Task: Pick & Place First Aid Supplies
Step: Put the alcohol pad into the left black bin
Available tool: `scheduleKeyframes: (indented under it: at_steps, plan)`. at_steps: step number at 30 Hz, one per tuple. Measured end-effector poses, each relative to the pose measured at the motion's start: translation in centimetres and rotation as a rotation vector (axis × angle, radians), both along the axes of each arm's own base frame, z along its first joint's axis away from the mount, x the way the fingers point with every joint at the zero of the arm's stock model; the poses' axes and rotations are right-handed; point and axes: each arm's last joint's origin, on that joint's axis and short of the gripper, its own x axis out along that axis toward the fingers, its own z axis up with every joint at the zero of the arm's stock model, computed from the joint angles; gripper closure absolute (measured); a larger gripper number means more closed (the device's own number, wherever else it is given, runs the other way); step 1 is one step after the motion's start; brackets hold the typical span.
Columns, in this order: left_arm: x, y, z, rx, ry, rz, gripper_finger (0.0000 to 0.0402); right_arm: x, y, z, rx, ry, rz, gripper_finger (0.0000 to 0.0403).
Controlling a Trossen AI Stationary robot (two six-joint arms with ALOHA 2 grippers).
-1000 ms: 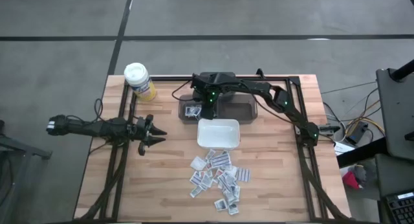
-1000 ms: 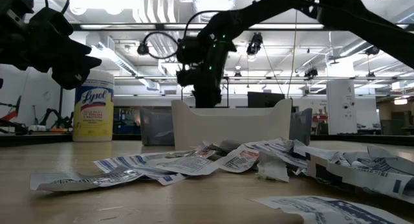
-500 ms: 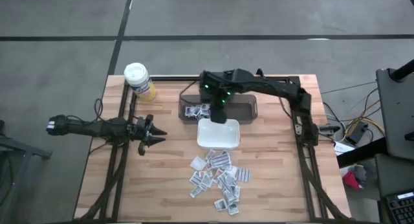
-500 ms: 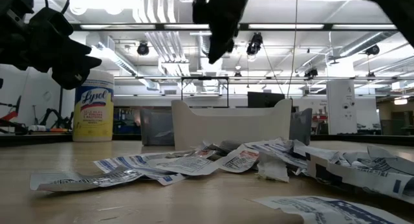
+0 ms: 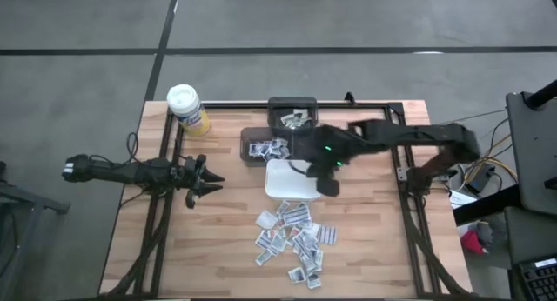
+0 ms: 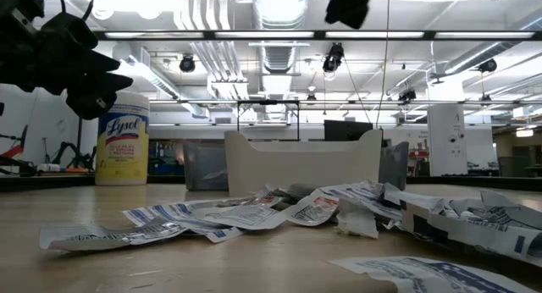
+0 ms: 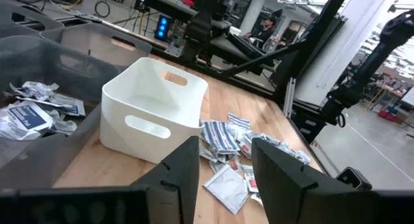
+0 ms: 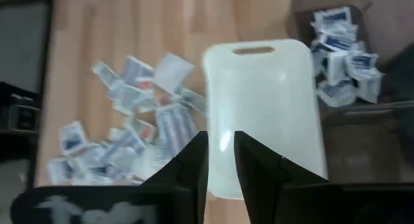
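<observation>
My right gripper's (image 8: 220, 160) fingers (image 8: 191, 160) stand a narrow gap apart with nothing between them, hanging in the air above the white dish (image 5: 287, 181); my left gripper's (image 7: 223, 169) fingers (image 7: 182, 166) are spread with a clear gap and also hold nothing, waiting over the left side of the wooden table (image 5: 226, 240), well apart from the dish. The table carries everything else. The yellow canister (image 5: 187, 110) with its white lid stands upright at the far left corner. Beyond the dish sit two dark bins: the wider one (image 5: 335, 143) touches the dish's far edge and has a cluster of packets (image 5: 265, 148) in its left end, and a smaller bin (image 5: 291, 110) behind it also holds a few packets. The dish itself looks bare inside from my right wrist. Most of the first aid supplies (image 5: 291, 236), small white and grey packets with bluish and reddish print, lie loosely scattered and overlapping on the wood on the near side of the dish, just beside it.
</observation>
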Motion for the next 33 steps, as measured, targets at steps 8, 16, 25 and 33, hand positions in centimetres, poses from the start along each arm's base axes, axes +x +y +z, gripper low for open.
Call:
scheduleKeyframes:
  at_steps: [8,16,25,33]
  plan:
    - [0.0,0.0,0.2,-0.042,-0.016,0.005,0.0266,-5.2,3.4,-1.4,0.008,-0.167,-0.122,0.0346]
    - [0.0,0.0,0.2,-0.132,-0.016,0.017,0.0266,-9.2,5.0,-4.0,0.079,-0.295,-0.095,0.0342]
    - [0.0,0.0,0.2,-0.173,-0.013,0.022,0.0266,-12.4,4.6,-7.0,0.152,-0.42,-0.101,0.0346]
    - [0.0,0.0,0.2,-0.16,-0.015,0.032,0.0266,-14.3,3.8,-8.6,0.178,-0.596,-0.185,0.0337]
